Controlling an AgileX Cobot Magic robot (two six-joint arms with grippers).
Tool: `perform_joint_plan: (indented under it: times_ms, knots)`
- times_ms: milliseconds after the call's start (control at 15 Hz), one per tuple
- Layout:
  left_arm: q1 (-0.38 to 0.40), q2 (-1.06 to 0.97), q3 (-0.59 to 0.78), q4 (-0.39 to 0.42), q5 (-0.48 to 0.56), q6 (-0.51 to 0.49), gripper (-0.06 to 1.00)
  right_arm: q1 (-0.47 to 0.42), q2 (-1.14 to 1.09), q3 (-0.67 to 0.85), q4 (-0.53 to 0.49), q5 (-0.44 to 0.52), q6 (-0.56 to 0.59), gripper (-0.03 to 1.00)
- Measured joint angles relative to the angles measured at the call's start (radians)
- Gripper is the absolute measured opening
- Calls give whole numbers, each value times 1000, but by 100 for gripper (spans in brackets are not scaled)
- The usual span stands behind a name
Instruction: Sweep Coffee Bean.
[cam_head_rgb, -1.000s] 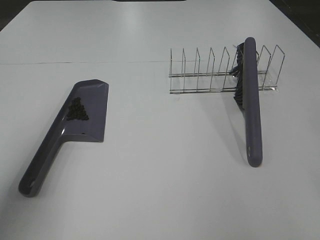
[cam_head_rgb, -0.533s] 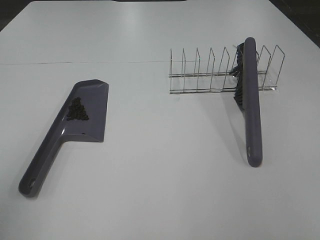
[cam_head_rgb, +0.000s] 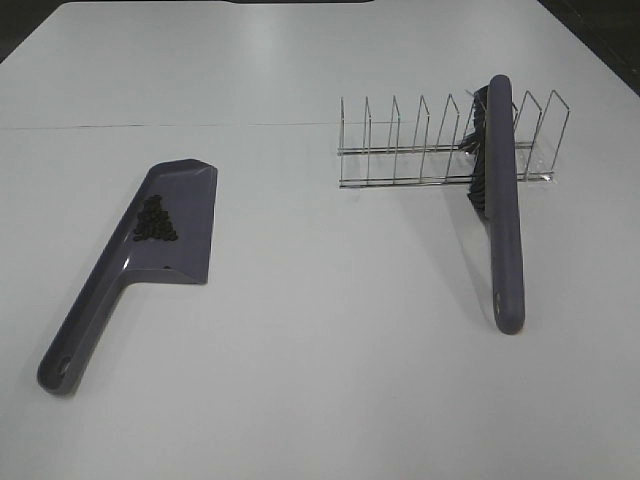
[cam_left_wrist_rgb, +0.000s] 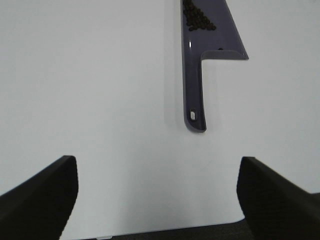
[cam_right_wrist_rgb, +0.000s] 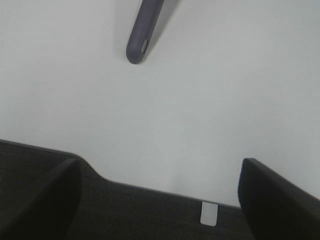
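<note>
Both grippers spread wide, holding nothing.
Beans (cam_head_rgb: 155, 221) sit in the dustpan (cam_head_rgb: 185, 200) left; brush (cam_head_rgb: 503, 215) leans on the rack (cam_head_rgb: 400, 150) right.

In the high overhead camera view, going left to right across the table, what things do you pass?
Purple dustpan with the coffee beans piled on it → wire rack → purple brush, its bristle end resting in the rack's right part.

A broad white table (cam_head_rgb: 320, 380) fills the view, evenly lit with a soft sheen. A thin seam line (cam_head_rgb: 150, 126) crosses it. Dark floor (cam_head_rgb: 600, 30) shows past the far corners.
</note>
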Motion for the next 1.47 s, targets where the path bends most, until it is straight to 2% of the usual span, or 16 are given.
perform_joint_plan:
  times_ms: [267, 467, 600, 733, 1467]
  knots:
    - [0, -129, 0, 70, -3, 0, 78, 0, -151, 0, 4, 1, 0, 75]
    - [0, -218, 5, 104, -4, -23, 77, 0, -152, 0, 8, -3, 0, 75]
    - [0, -262, 6, 121, -1, -60, 77, 0, -152, 14, 68, -51, -2, 75]
    - [0, -266, 6, 128, 1, -83, 77, 0, -152, 40, 138, -102, -29, 75]
    - [0, -268, 6, 128, 1, -89, 76, 0, -152, 43, 109, -108, -74, 75]
